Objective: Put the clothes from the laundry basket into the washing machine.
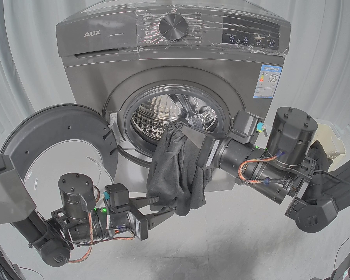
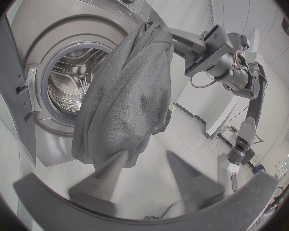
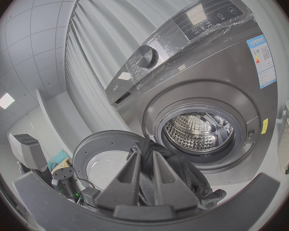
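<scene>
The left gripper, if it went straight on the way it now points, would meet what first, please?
Most likely the lower folds of the dark grey cloth garment held by the right gripper; the open left gripper points at its hem. Depth is unclear; the grey metal washing machine stands behind.

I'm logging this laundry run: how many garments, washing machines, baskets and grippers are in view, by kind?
Garment: 1 plainly visible, the dark grey garment
Washing machine: 1, door open
Laundry basket: 1
Grippers: 2, left gripper and right gripper
Total: 5
</scene>
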Available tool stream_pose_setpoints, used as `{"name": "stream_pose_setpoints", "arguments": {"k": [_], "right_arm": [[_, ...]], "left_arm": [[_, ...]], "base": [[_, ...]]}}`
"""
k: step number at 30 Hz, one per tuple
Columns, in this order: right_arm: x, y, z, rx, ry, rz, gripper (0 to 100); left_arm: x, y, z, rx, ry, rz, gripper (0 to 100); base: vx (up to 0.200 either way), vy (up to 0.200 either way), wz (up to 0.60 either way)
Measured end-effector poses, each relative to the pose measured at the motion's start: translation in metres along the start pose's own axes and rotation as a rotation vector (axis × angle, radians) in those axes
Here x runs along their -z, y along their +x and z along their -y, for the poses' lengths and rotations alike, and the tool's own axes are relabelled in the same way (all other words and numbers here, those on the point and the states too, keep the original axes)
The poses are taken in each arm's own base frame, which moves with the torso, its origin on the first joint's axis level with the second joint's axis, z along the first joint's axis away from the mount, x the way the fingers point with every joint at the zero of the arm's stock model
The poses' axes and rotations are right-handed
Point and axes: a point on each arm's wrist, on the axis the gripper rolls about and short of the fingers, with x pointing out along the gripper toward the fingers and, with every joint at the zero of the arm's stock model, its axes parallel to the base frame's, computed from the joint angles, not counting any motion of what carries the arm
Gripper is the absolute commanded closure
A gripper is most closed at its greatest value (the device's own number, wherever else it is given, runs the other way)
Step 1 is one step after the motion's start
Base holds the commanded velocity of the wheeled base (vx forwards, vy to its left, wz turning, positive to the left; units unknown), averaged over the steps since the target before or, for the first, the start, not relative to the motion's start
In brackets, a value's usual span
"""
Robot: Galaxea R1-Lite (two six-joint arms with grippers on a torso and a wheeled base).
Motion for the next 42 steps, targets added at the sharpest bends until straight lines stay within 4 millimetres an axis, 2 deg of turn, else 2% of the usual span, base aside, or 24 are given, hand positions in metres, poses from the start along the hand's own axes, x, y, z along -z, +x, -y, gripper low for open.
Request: {"name": "stream_pose_setpoints", "arguments": {"k": [4, 9, 25, 38, 39, 42], "right_arm": [[-0.001, 0.000, 0.000, 0.000, 0.000, 0.004, 100], [-0.001, 0.001, -0.001, -0.003, 0.000, 0.005, 100], [0.002, 0.000, -0.003, -0.007, 0.001, -0.004, 100], [0.000, 0.001, 0.001, 0.005, -0.002, 0.001, 100], [0.000, 0.001, 0.001, 0.004, -0.002, 0.001, 100], [0.001, 0.001, -0.001, 0.000, -0.001, 0.001, 100]], "left_arm": [[0.000, -0.010, 0.003, -0.009, -0.012, 0.001, 0], [0.000, -0.010, 0.003, -0.021, -0.009, 0.001, 0], [-0.021, 0.023, -0.012, -0.098, 0.028, 0.100, 0], [-0.023, 0.012, -0.008, -0.100, 0.033, 0.121, 0], [-0.023, 0.011, -0.008, -0.099, 0.033, 0.122, 100], [-0.022, 0.012, -0.009, -0.101, 0.030, 0.115, 100]], "base": [[0.000, 0.000, 0.00], [0.000, 0.000, 0.00], [0.000, 0.000, 0.00], [0.000, 0.000, 0.00], [0.000, 0.000, 0.00], [0.000, 0.000, 0.00]]}}
